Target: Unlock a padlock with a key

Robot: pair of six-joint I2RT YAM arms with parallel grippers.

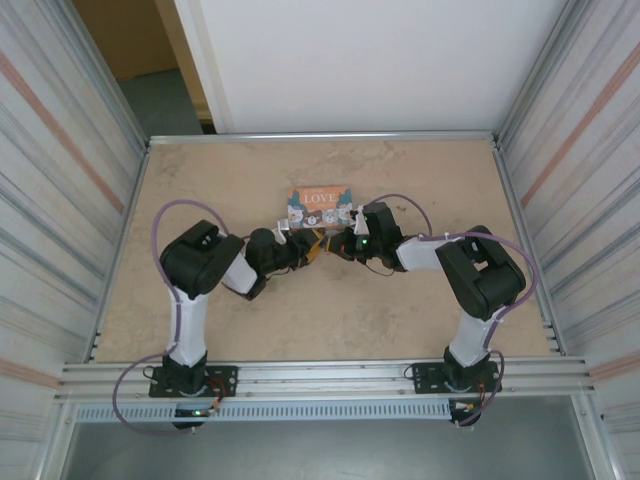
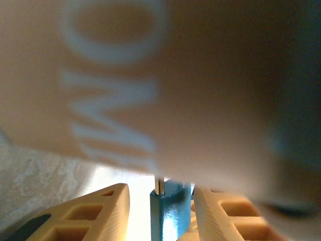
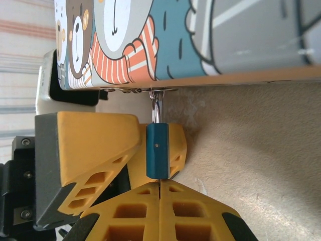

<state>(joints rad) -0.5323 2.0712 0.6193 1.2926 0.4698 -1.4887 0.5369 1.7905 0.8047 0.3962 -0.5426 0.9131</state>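
Right gripper closest, yellow jaws pressed flat together, whether pinching a key impossible to tell, tips just under the padlock. Small teal padlock fastened by its shackle to the near edge of the cartoon box. Left gripper straddling it, spread, one side not yet touching. Likely risks: uneven squeeze twisting the lock, or a shove sliding the probably light box. Beneath the box, bare beige table; around, striped cloth-like walls in a metal frame.
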